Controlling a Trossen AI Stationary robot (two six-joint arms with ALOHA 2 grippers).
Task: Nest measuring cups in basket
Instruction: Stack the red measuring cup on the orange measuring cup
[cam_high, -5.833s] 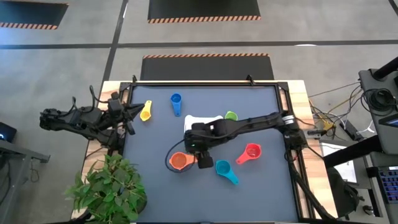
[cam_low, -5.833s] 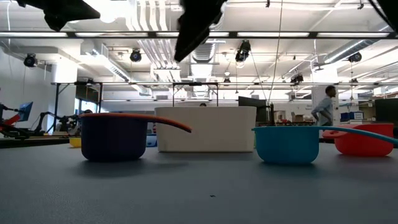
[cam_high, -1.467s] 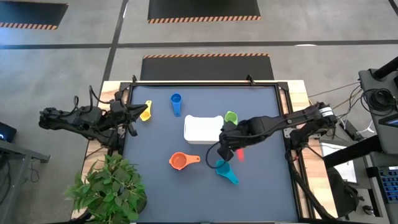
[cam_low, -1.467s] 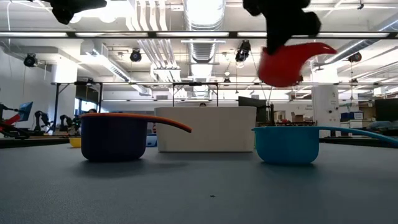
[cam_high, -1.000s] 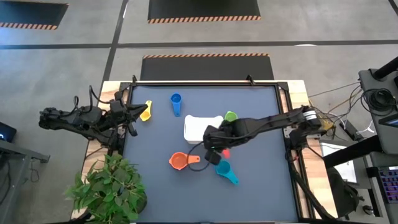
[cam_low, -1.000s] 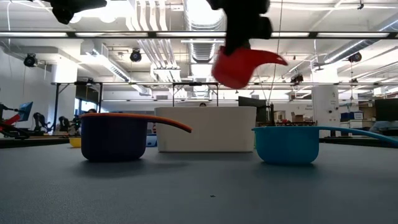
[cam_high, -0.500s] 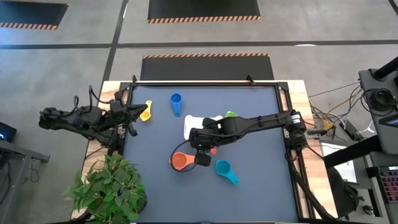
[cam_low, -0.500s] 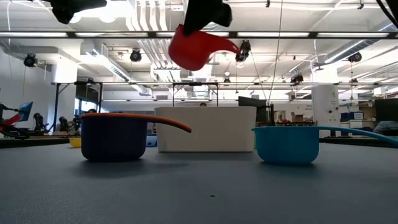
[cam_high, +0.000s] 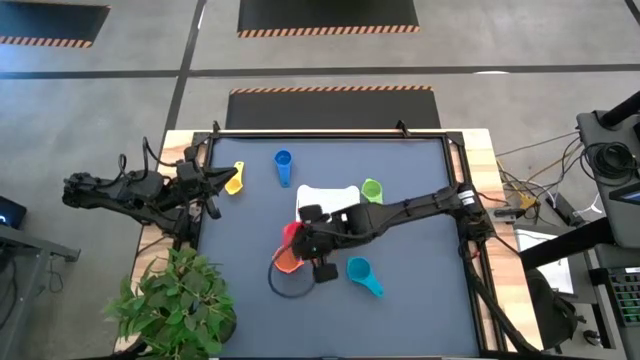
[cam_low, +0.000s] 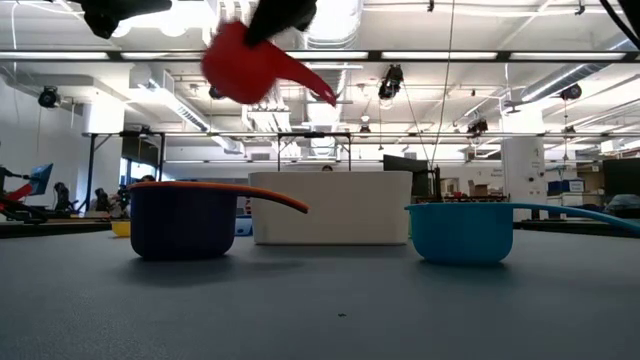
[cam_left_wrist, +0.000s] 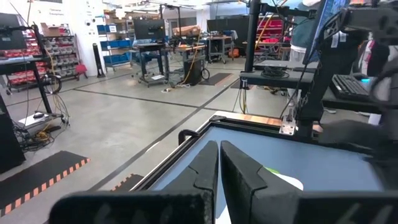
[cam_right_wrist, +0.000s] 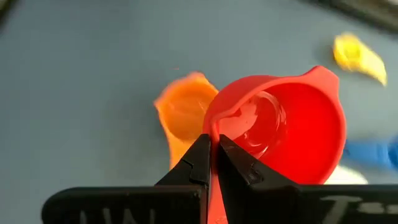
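Observation:
My right gripper (cam_high: 303, 240) is shut on the red measuring cup (cam_low: 245, 62) and holds it high over the orange cup (cam_high: 288, 262). In the low view that orange cup (cam_low: 215, 186) sits in a dark cup (cam_low: 180, 222). The white basket (cam_high: 328, 203) stands just beyond them. The teal cup (cam_high: 362, 273), green cup (cam_high: 372, 189), blue cup (cam_high: 282, 165) and yellow cup (cam_high: 235, 179) rest on the mat. My left gripper (cam_left_wrist: 218, 163) is shut and touches nothing, at the table's left edge. My right gripper pinches the red cup's handle (cam_right_wrist: 214, 186) between its two fingers, close to the bowl's rim (cam_right_wrist: 217, 124). The fingers come from above, slanting down. The cup hangs tilted below them, clear of the table, its open side toward the wrist camera.
The teal cup (cam_low: 462, 232) stands to the right of the stacked pair in the low view, and the basket (cam_low: 330, 207) stands behind them. A potted plant (cam_high: 175, 305) stands at the table's near left corner. Bare mat (cam_high: 420, 300) lies at the near right.
My right gripper has carried the red cup toward the table's left edge, from near the teal cup to above the orange cup. The cup has risen from the mat high into the air, tilted, with the fingers shut on it.

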